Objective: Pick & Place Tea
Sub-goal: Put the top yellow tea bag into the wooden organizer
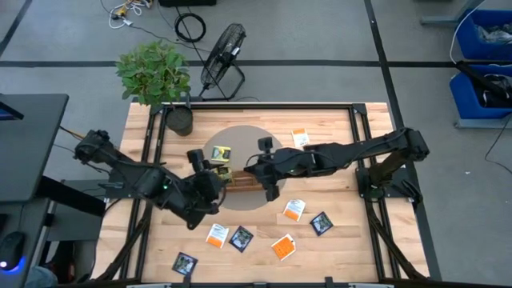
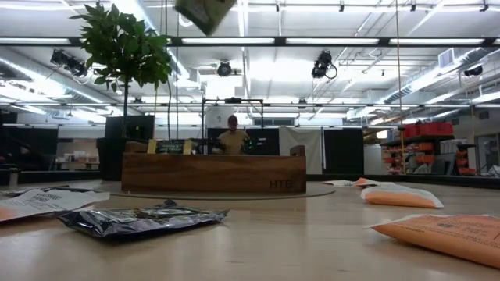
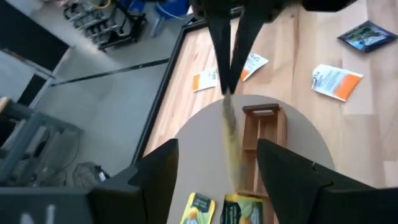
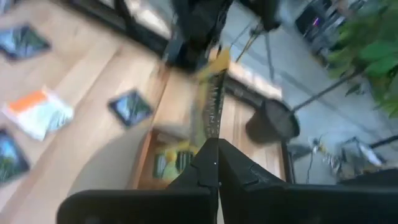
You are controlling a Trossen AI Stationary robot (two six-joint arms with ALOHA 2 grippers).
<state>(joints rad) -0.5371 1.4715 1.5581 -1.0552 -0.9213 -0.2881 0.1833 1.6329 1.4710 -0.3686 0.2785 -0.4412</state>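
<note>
Bench is pale wood with a round grey mat [image 1: 240, 136] at the centre of the high view, and the long wooden tray [image 1: 244, 182] lies across it. The left arm enters from the left edge and the right arm from the right edge, and they meet over the mat. The right end effector [image 4: 215, 148] is clamped shut on a yellow-green tea sachet [image 4: 210, 93]. It pinches the sachet by one edge, so it hangs edge-on in the air above the tray, clear of the bench. The low view catches it at top centre, well above the tray. The left end effector [image 3: 217, 152] faces it from just beside, its fingers [image 3: 163, 177] spread wide and gripping nothing. The thin line of the sachet shows between them farther off. More yellow-green sachets [image 3: 241, 208] sit at the tray's left end, with one loose yellow-green sachet [image 1: 222, 152] flat on the mat just above it. The rest of the tea is scattered flat on bare wood. One orange-and-white sachet [image 1: 300, 138] lies upper right of the mat, and three more orange-and-white ones [image 1: 294, 210] are spread across the lower middle. Among those are four navy sachets [image 1: 321, 223], the farthest at lower left. A potted plant [image 1: 156, 76] stands at the bench's upper left corner. The low view shows a person [image 2: 232, 139] in the room far behind the tray.
</note>
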